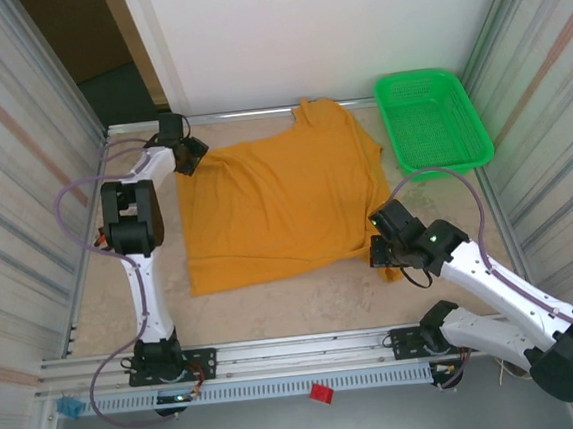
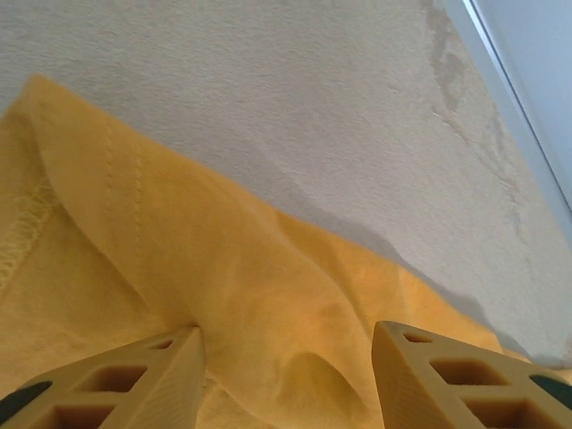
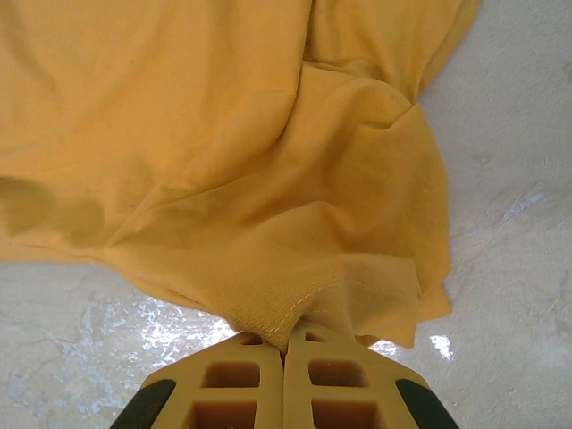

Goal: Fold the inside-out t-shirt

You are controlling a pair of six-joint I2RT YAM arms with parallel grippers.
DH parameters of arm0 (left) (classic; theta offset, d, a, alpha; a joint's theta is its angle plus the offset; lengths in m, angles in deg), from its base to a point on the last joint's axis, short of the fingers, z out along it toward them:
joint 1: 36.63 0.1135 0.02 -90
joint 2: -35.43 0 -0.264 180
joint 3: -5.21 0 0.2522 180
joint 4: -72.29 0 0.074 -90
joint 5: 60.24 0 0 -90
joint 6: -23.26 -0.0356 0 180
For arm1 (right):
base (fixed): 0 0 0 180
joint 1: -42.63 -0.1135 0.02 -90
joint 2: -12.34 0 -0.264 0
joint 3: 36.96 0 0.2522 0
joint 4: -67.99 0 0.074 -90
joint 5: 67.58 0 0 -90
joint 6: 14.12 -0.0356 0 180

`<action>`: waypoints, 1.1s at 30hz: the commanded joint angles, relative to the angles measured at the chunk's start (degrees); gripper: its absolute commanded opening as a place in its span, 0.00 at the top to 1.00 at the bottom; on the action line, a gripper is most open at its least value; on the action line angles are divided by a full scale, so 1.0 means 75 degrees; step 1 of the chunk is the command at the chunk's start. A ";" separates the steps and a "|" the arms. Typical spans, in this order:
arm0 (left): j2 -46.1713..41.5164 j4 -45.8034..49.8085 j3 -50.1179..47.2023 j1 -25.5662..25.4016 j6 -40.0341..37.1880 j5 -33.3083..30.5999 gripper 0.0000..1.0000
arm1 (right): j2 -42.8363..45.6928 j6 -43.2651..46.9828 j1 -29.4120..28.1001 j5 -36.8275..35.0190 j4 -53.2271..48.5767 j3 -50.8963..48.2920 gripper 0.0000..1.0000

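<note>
Pinching t-shirt (image 3: 223,161) edge, right claw (image 3: 286,342) closed; left claw (image 2: 288,347) parted astride fabric fold; overhead shows green basket (image 1: 431,120).

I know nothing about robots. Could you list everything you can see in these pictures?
t-shirt: one, mustard yellow, spread over the middle of the table.
basket: one, green, far right corner of the table.
table: one, pale beige, under everything.
small red piece: one, on the near rail.
small blue piece: one, at the rail's left end.
left arm: one, white and black, near left.
right arm: one, white and black, near right.
left gripper: one, tan fingers, open over the t-shirt's far left corner.
right gripper: one, tan fingers, shut on the t-shirt's near right corner.
</note>
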 commanded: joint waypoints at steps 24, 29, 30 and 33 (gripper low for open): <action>0.1758 0.1429 0.4255 0.0797 -0.0788 0.0323 1.00 | 0.0185 -0.0162 0.0154 -0.0185 -0.0191 -0.0166 1.00; 0.2005 0.1276 0.4456 0.1037 -0.0919 0.1002 0.57 | 0.0171 -0.0188 0.0163 -0.0175 -0.0191 -0.0133 1.00; 0.1829 0.1327 0.4249 0.1065 -0.1017 0.0996 0.51 | 0.0189 -0.0191 0.0165 -0.0175 -0.0158 -0.0137 1.00; 0.0838 0.1276 0.2948 0.1066 -0.1436 0.0727 0.45 | 0.0219 -0.0188 0.0164 -0.0141 -0.0091 -0.0131 1.00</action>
